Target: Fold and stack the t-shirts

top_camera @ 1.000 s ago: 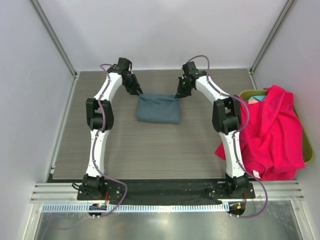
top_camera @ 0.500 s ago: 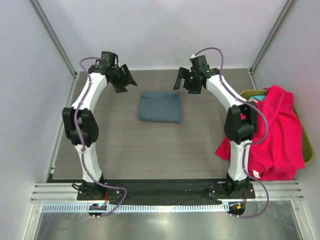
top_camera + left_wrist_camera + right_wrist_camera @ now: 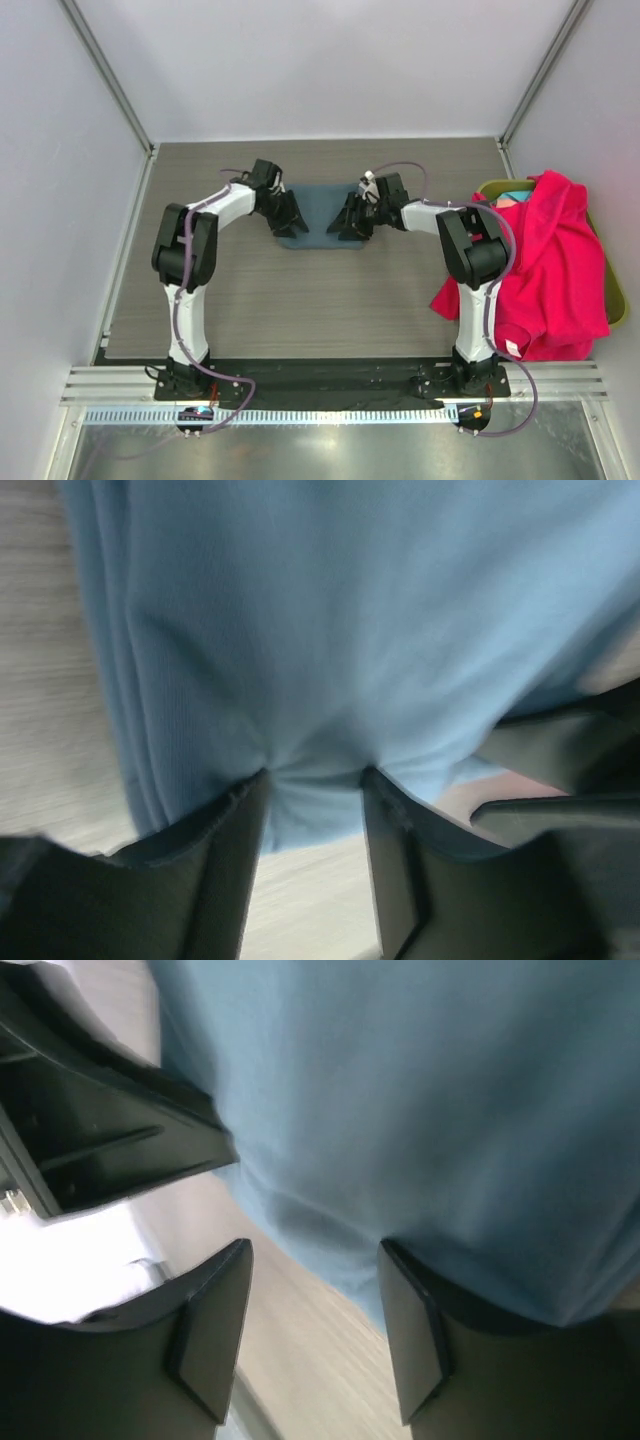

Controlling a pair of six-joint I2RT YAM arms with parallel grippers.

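Looking down on the table, I see an olive-green plastic bin [image 3: 617, 290] at three o'clock, against the right wall. A bright pink-red cotton t-shirt [image 3: 550, 260] is draped over it, hiding most of the rim. The shirt spills off the near side toward five o'clock, and its hanging corner lies just beside the right arm [image 3: 470, 300]. At the bin's far corner a bit of teal cloth [image 3: 515, 188] and a scrap of pale pink cloth [image 3: 505, 201] peek out from under the red shirt. What else is inside I cannot tell.

A slate grey-blue t-shirt [image 3: 318, 222], folded into a flat rectangle, lies on the grey wood-grain tabletop [image 3: 250, 300], a little toward twelve o'clock from the middle. The left gripper [image 3: 285, 215] is down on its nine o'clock edge and the right gripper [image 3: 350, 220] on its three o'clock edge, so the two face each other across the cloth.

Up close, the left fingers [image 3: 232, 860] stand apart. Their tips press into the fabric so that it puckers, and the shirt's edge and bare table show in the gap. The right fingers [image 3: 412, 1340] are apart too, with the shirt's edge running between them. Neither pair is clamped on the shirt.
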